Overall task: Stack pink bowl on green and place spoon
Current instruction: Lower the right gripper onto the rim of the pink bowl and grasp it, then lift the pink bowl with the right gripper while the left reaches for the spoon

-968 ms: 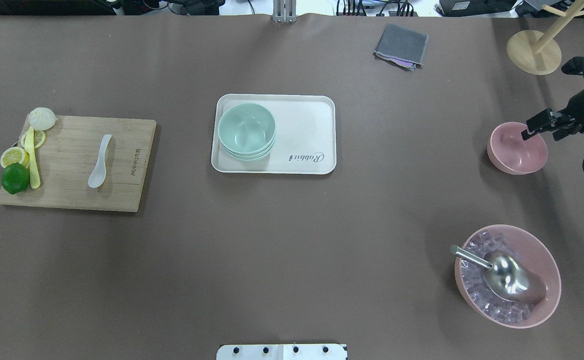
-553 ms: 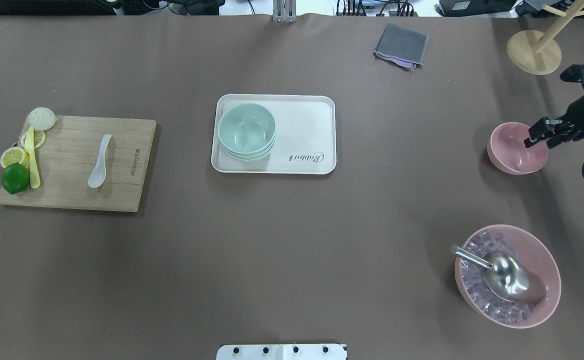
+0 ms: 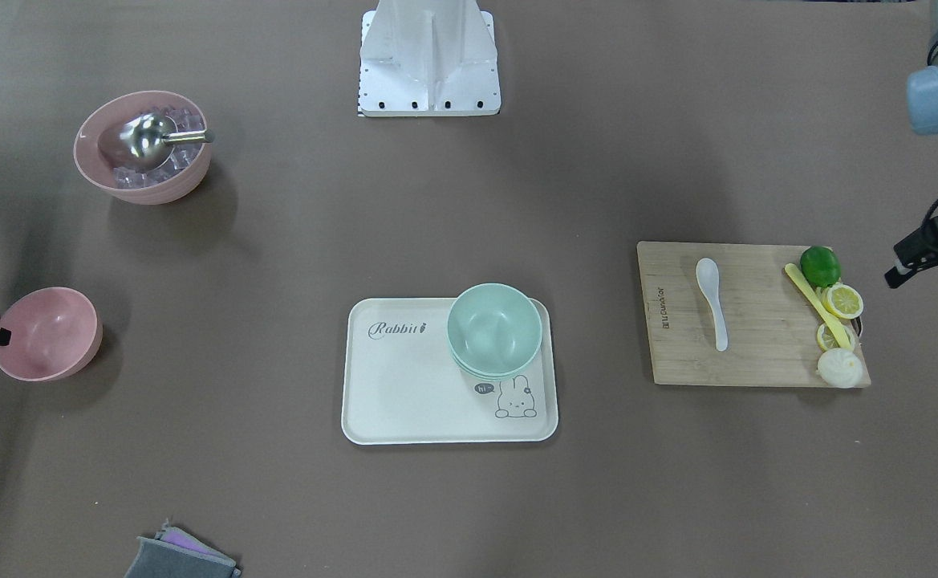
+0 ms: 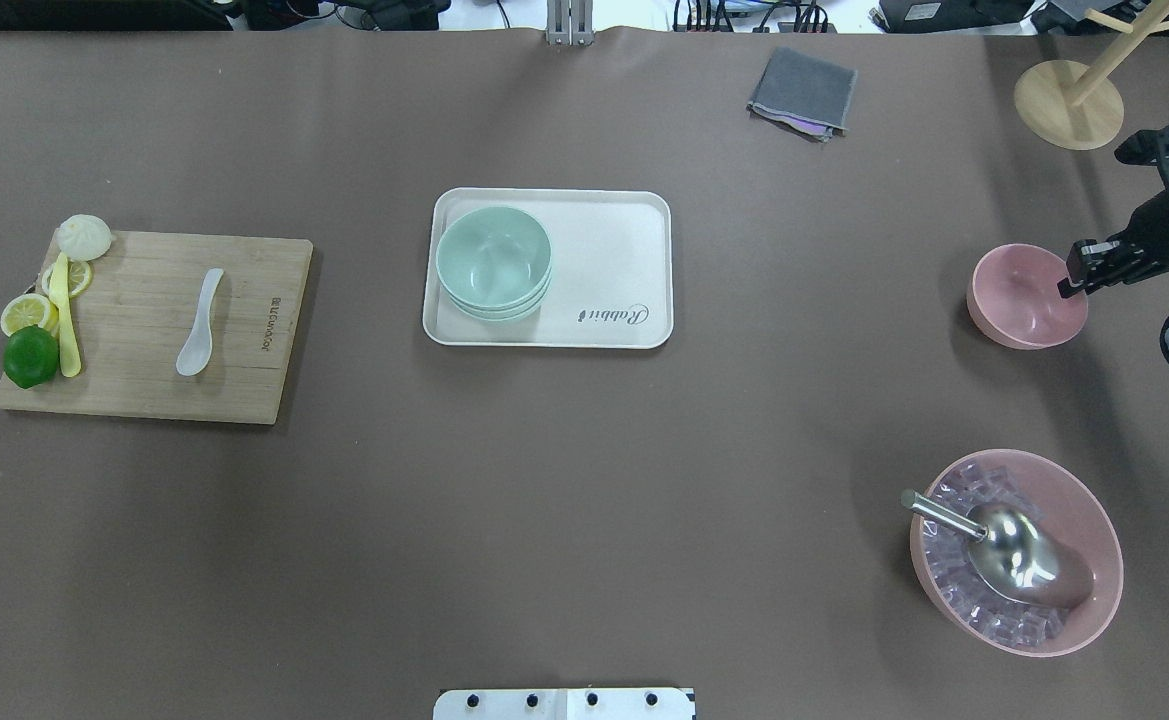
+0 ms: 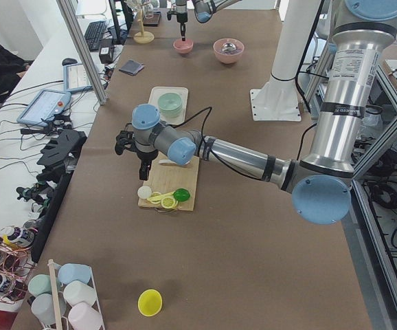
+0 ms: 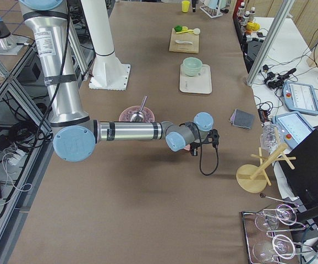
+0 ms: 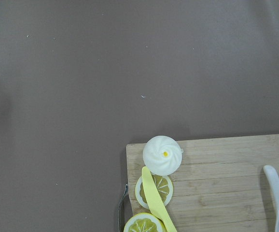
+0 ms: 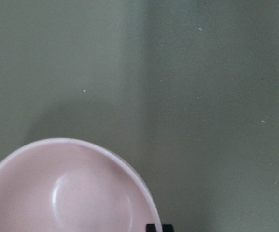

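**A:** What is different over by the right edge?

**B:** The right gripper (image 4: 1081, 277) has sunk slightly and closed on the outer rim of the pink bowl (image 4: 1019, 300). The bowl has slid a touch toward the middle. The jaws look pinched nearly together on that rim, so I judge the grasp is made and the lift comes next.

**A:** And the other arm?

**B:** The left gripper (image 3: 930, 277) hangs by the left edge, just beyond the board (image 4: 254, 380), with its jaws apart and nothing between them.

**A:** Count for me.

**B:**
- One small pink bowl.
- Green bowls (image 4: 492, 255), stacked on one tray (image 4: 614, 250) mid-table; three by the rims, I think.
- One white spoon (image 4: 200, 325) on the one board.
- One lime (image 4: 30, 358).
- One larger pink bowl (image 4: 1104, 530) of ice toward the near right corner, holding one metal scoop (image 4: 1019, 555).
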Robot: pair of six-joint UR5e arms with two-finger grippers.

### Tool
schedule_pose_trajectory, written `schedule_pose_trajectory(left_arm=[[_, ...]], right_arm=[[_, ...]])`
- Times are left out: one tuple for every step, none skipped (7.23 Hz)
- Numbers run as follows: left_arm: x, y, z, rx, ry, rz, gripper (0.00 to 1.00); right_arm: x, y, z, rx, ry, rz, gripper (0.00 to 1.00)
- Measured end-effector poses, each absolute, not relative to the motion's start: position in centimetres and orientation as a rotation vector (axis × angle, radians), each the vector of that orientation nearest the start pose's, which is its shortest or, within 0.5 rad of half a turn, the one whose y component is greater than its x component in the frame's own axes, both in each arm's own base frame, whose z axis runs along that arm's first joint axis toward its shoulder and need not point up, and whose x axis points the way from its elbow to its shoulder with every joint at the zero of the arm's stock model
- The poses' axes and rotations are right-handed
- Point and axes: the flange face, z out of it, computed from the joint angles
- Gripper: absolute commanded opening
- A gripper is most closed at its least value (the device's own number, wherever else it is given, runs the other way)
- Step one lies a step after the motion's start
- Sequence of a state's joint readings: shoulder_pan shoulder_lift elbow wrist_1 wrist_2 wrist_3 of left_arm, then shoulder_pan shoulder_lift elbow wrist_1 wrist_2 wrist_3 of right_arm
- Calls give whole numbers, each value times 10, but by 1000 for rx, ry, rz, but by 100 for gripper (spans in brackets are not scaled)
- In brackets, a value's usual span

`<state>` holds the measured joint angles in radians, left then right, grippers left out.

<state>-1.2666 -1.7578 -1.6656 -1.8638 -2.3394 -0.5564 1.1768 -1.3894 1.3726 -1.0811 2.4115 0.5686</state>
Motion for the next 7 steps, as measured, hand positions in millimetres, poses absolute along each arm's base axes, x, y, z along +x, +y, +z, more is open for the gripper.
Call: schedule_pose_trajectory(left_arm=[[141, -572, 468, 152, 916, -18, 98], [162, -572, 462, 132, 921, -11, 98], [181, -577, 457, 121, 916, -9, 98], [207, -583, 449, 119, 896, -14, 98], [241, -583, 444, 109, 873, -14, 98], [270, -579, 444, 92, 856, -16, 98], [292, -574, 446, 83, 837, -20, 98]], right_arm=[[-165, -573, 588, 15, -968, -27, 0], [-160, -583, 571, 19, -1002, -13, 0], [-159, -592, 549, 24, -1031, 7, 0], [-160, -599, 526, 30, -1053, 34, 0], [-162, -605, 504, 34, -1070, 59, 0], [-165, -612, 487, 36, -1082, 80, 0], [-167, -616, 476, 37, -1090, 93, 0]])
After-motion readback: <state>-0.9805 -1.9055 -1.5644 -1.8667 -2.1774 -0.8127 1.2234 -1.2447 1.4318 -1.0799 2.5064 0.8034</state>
